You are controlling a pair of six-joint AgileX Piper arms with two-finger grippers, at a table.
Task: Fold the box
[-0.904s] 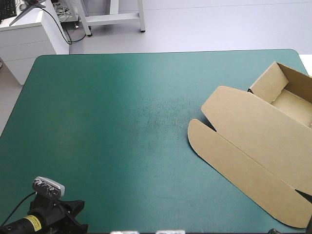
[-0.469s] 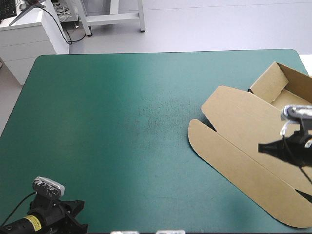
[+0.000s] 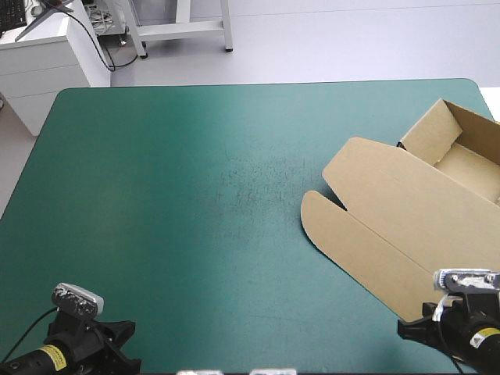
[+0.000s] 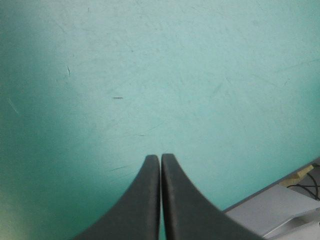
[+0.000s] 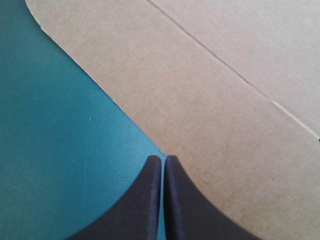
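The brown box (image 3: 406, 211) lies at the table's right side as an open tray with walls raised at the far right and its lid flat toward the near edge. My right gripper (image 3: 402, 328) is shut at the near right corner, its tip over the lid's near edge; in the right wrist view the gripper (image 5: 163, 159) points at the lid (image 5: 210, 85) where board meets the teal-green cover. My left gripper (image 3: 129, 330) sits shut at the near left corner, far from the box. The left wrist view has the gripper (image 4: 160, 157) over bare cover only.
The teal-green cover (image 3: 195, 195) stretches bare across the left and middle. The table's near edge (image 4: 280, 187) runs just beside the left gripper. The box's tray end reaches the table's right edge.
The right arm came into view over the box lid, then dropped back toward the near right corner. The left arm and the box have not moved.
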